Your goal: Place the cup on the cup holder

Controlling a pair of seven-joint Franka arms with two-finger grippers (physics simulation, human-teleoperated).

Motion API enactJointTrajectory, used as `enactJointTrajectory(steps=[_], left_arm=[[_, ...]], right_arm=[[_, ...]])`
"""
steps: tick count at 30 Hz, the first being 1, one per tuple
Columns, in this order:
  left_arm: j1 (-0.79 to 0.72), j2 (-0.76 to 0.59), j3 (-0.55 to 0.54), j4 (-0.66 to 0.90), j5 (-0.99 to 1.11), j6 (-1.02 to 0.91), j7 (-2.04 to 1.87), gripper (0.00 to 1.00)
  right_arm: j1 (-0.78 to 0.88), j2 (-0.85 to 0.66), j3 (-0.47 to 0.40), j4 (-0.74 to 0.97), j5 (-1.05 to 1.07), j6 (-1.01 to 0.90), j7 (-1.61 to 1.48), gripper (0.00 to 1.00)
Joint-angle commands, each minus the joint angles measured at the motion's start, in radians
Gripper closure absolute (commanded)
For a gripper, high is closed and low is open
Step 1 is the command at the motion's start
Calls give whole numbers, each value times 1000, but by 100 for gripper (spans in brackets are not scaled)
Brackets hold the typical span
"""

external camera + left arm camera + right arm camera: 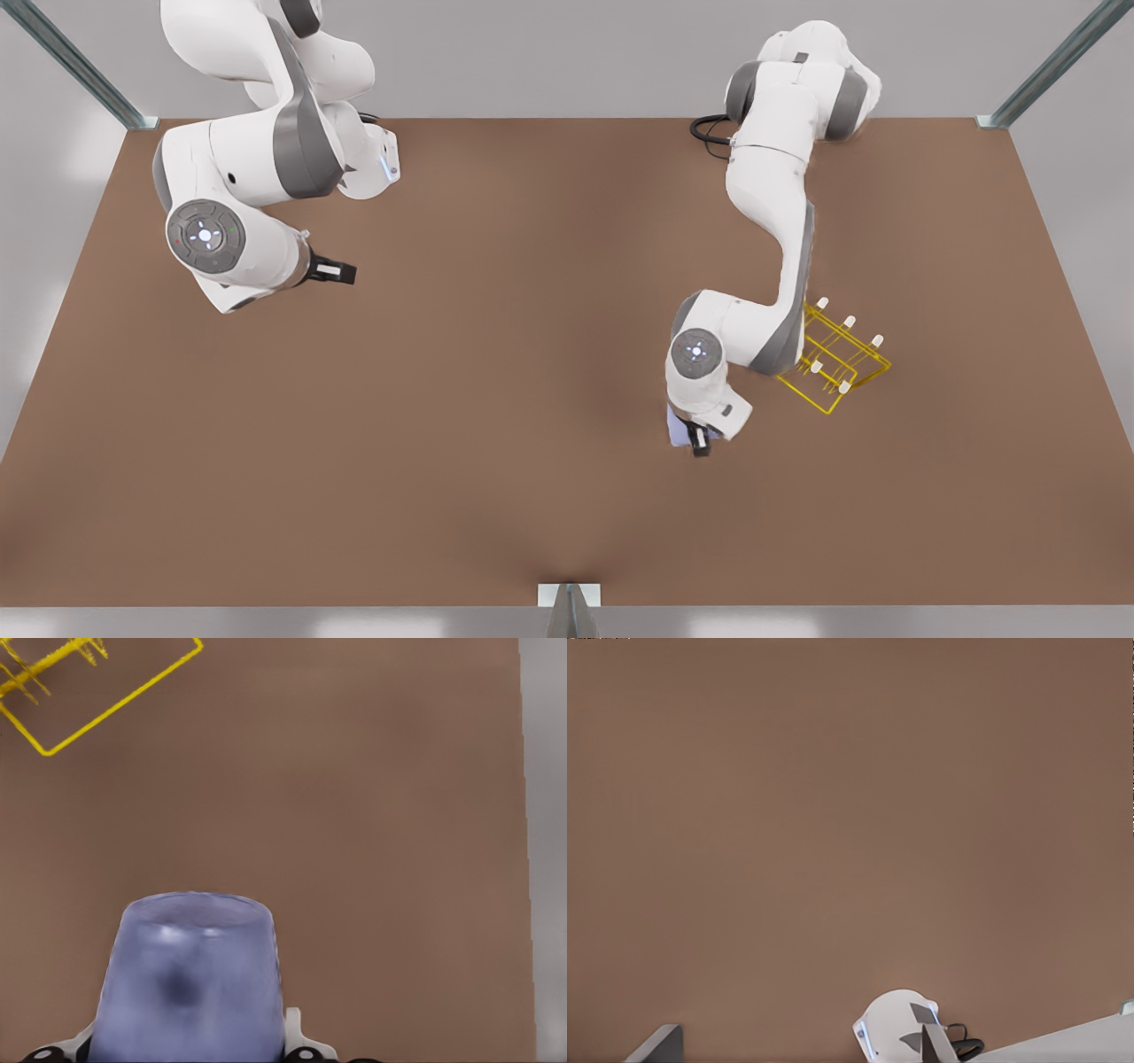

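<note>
We see the brown table [532,399] spreading wide and bare on all sides of the cup holder [837,359], with the broadest stretch toward the front view's left. The cup holder is a thin yellow wire rectangle with white-tipped upright pegs, standing flat on the table and partly covered by the left arm [780,248]. Just beside the cup holder, on its front-view left and nearer the camera, the left gripper [700,440] is clamped on the cup [188,979], a smooth matte lavender-blue tapered shape with no handle. The cup is apart from the cup holder. Well apart from the cup holder, far to the front view's left, the right gripper [341,272] waits over bare table; we cannot tell how its fingers stand.
</note>
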Motion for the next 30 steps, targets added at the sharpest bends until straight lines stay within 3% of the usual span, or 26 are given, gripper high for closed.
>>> enactJointTrajectory(steps=[1,4,7,12,22,30], left_arm=[[-189,56,234,-23,185,-345,82,23],[-439,119,474,-237,334,-351,95,23],[-567,137,572,-366,386,-353,151,23],[-633,140,575,-493,412,-348,144,23],[-548,197,541,-498,403,-250,4,23],[-574,195,534,-539,356,-235,-13,23]], right_arm=[[-2,-1,0,1,-14,0,10,0],[2,-1,0,1,-12,0,16,0],[6,-1,3,1,-12,1,20,0],[2,0,5,0,-8,1,24,0],[9,0,6,20,-9,1,21,0],[12,0,11,23,-2,3,27,0]])
